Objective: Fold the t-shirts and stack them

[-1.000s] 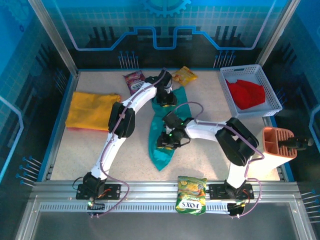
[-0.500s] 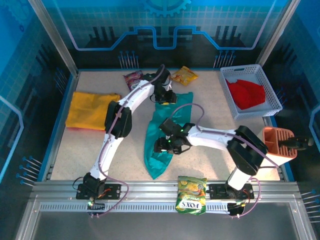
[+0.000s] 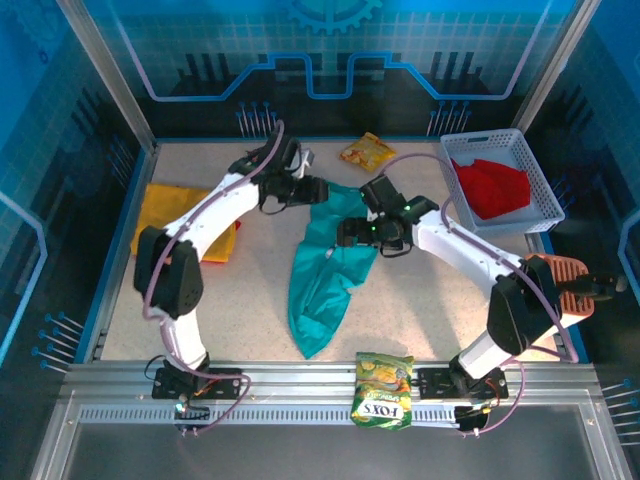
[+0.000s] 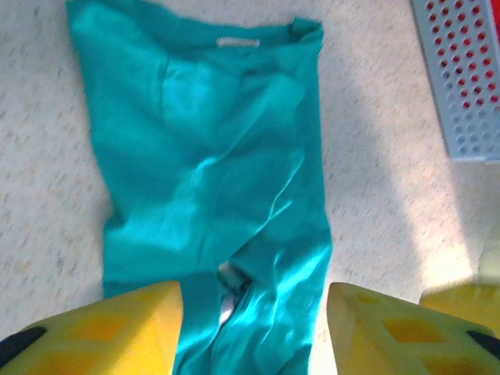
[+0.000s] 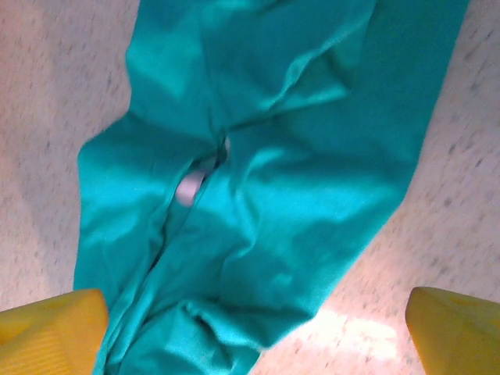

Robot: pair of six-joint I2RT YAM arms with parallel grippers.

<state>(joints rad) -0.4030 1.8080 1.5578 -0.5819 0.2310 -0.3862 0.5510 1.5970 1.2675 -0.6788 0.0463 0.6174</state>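
A teal t-shirt (image 3: pixel 322 272) lies crumpled in a long strip down the middle of the table. My left gripper (image 3: pixel 308 188) hovers at its back left corner, and in the left wrist view this gripper (image 4: pixel 254 332) is open above the teal cloth (image 4: pixel 211 141). My right gripper (image 3: pixel 354 232) is over the shirt's right edge; in the right wrist view it (image 5: pixel 254 340) stands wide open over the teal cloth (image 5: pixel 273 156), holding nothing. A yellow-orange t-shirt (image 3: pixel 160 212) lies at the left, partly under my left arm. A red t-shirt (image 3: pixel 492 186) sits in the basket.
A grey perforated basket (image 3: pixel 530 160) stands at the back right, its corner (image 4: pixel 461 78) showing in the left wrist view. A yellow snack packet (image 3: pixel 366 151) lies at the back, a green one (image 3: pixel 382 388) on the front rail. An orange holder (image 3: pixel 556 284) stands at the right edge.
Both grippers have opened and let go of the teal shirt, which still lies crumpled. The left arm swung left over the yellow-orange shirt; the right gripper moved back and right.
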